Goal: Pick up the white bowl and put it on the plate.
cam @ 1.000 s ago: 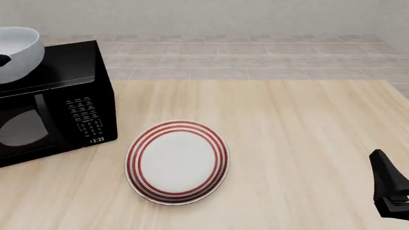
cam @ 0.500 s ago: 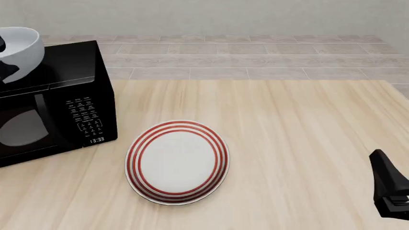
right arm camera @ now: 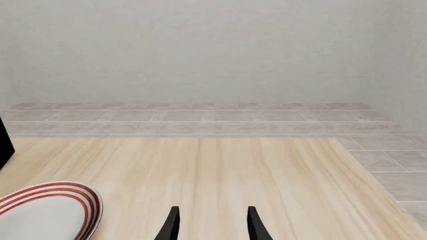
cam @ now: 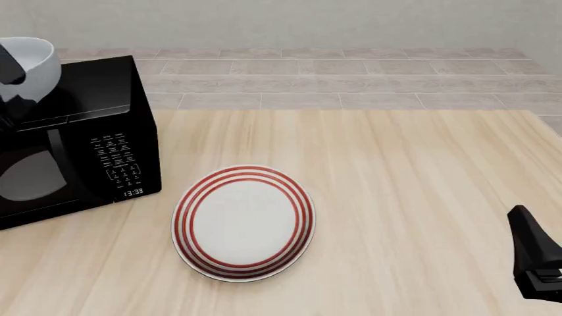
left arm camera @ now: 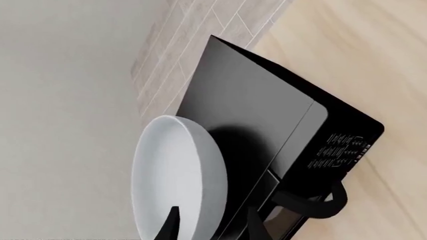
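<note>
The white bowl (cam: 33, 62) stands on top of the black microwave at the far left; in the left wrist view the white bowl (left arm camera: 175, 175) fills the near part. My left gripper (left arm camera: 213, 227) is open, one finger inside the bowl and one outside, straddling its near wall. In the front view only dark bits of the left gripper (cam: 10, 69) show at the bowl's left edge. The plate (cam: 244, 222), white with red rings, lies flat on the table near the middle; its edge shows in the right wrist view (right arm camera: 47, 212). My right gripper (right arm camera: 212, 227) is open and empty, low at the right (cam: 524, 220).
The black microwave (cam: 83, 141) stands on the table's left side, door shut, its clock reading 13:33; it also shows in the left wrist view (left arm camera: 267, 115). The wooden table (cam: 412, 184) ends at a tiled floor strip and a grey wall behind.
The left gripper has moved in from the left edge over the bowl's rim. The bowl, the plate and the right arm have not moved.
</note>
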